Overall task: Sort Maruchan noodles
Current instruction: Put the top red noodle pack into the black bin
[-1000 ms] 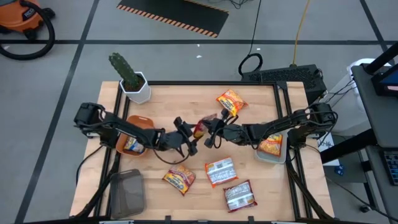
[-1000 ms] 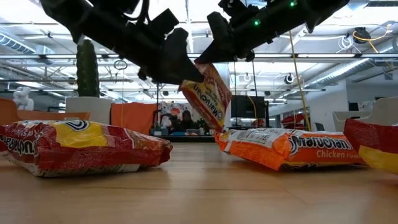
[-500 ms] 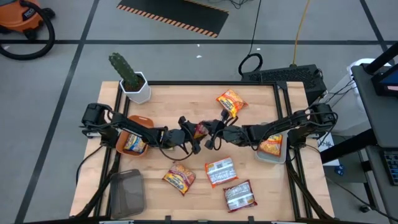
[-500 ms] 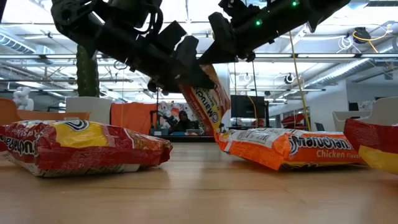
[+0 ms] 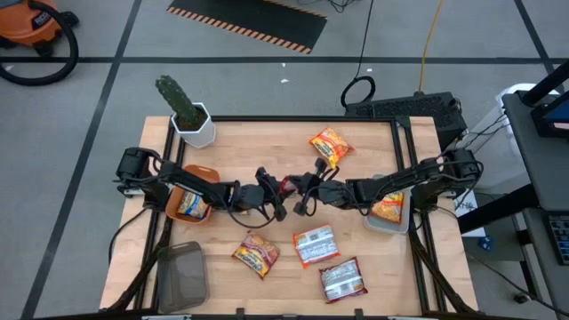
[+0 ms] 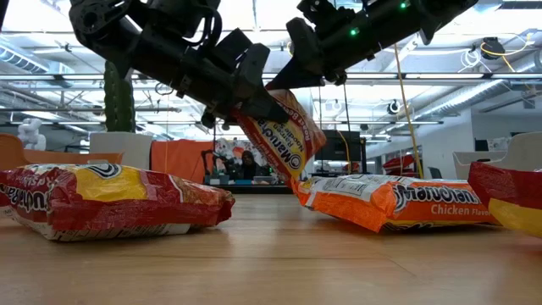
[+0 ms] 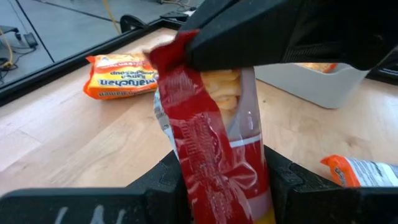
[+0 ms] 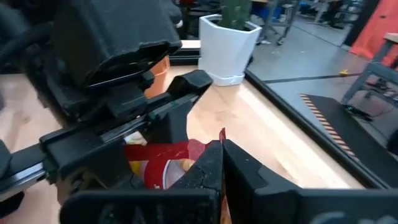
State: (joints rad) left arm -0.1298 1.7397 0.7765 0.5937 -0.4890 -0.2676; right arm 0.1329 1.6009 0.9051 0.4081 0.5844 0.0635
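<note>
Mid-bench handover: right gripper [image 5: 307, 188] and left gripper [image 5: 276, 194] both pinch red Maruchan packet [image 6: 284, 140]; four packets loose.

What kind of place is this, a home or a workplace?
Probably a robotics lab or workshop. The wooden table stands on a bare grey floor with hazard-striped matting, a shop vacuum sits nearby, and the low view shows an open room with ceiling lights.

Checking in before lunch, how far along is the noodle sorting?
Done: one packet each in the orange bowl and the grey tray. In hand: a red packet held mid-air by the right pincer, with the left pincer around it too. Left: four packets loose on the table.
</note>
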